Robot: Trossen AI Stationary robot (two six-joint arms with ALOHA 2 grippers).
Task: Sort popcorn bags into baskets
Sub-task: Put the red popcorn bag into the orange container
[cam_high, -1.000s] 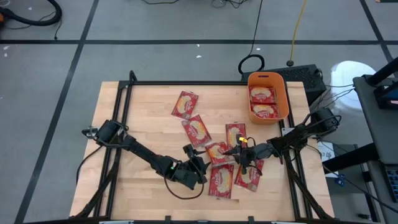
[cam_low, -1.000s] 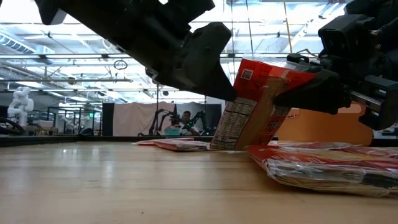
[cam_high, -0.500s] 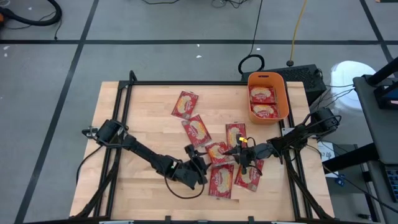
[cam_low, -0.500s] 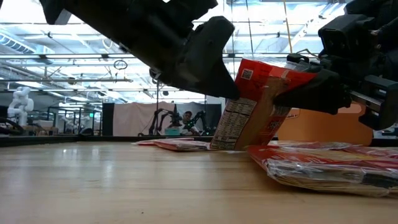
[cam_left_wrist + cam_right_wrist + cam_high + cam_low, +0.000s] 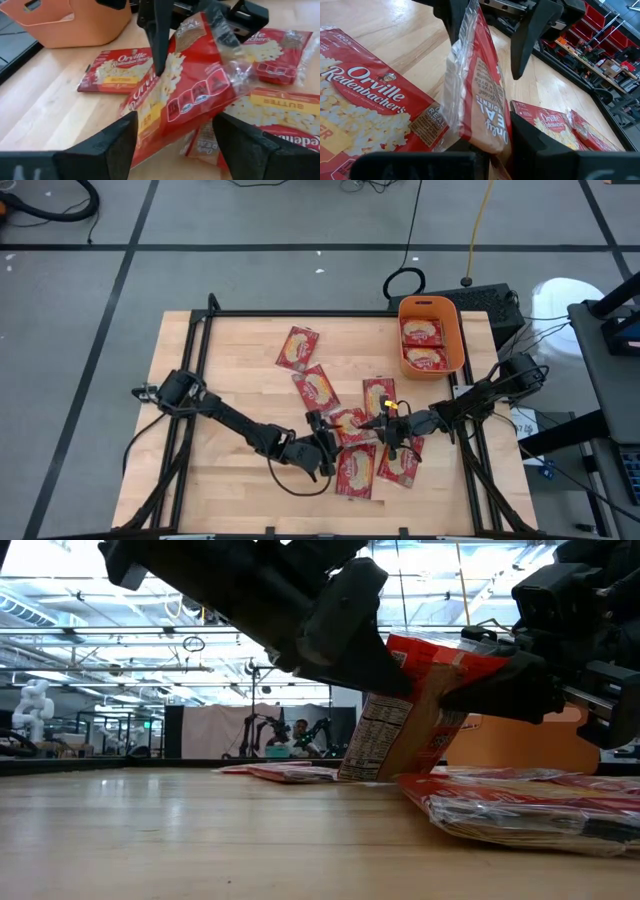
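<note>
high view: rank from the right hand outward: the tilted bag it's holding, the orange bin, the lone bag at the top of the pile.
1. Tilted popcorn bag: pinched in the right hand, mid-table.
2. Orange bin: at the table's far right corner, two bags inside.
3. Lone bag: far side of the pile, towards the left.

wooden table (image 5: pixel 230 370) | black cable loop (image 5: pixel 404 283) | grey floor (image 5: pixel 250 220)
</note>
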